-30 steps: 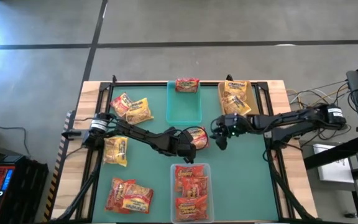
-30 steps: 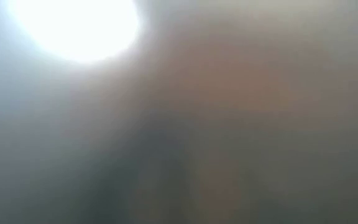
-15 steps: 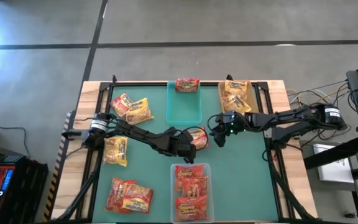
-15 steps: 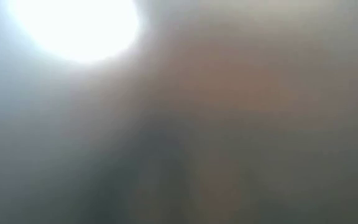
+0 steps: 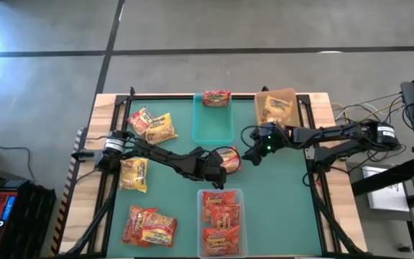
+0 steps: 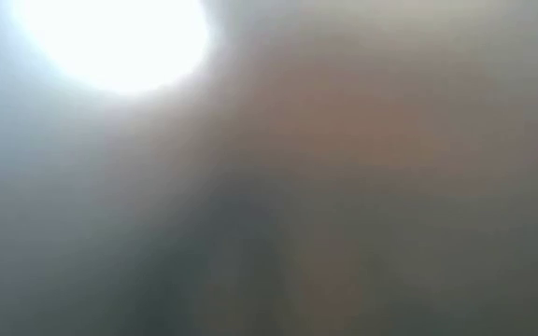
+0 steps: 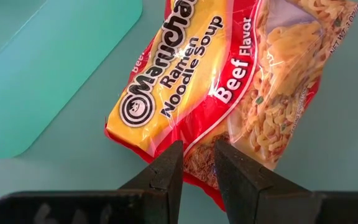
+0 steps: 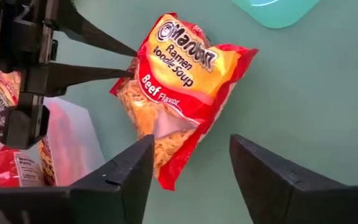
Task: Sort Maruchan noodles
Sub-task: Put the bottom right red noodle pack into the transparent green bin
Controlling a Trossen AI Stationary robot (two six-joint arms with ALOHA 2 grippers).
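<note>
Sorting midway: left gripper pinches 1 Beef Maruchan packet at table centre; right gripper gapes empty at its 3 o'clock; clear bin at 6 o'clock, tan bin at 1 o'clock and teal bin at 12 o'clock hold packets, and loose packets remain at 9 o'clock.

A noodle packet lay at the table's middle, between the two grippers. The left gripper touched its near left edge; the right gripper stood just beside it on the right. A bin of packets sat nearer the front. Another bin lay behind, with a packet on its far end.
</note>
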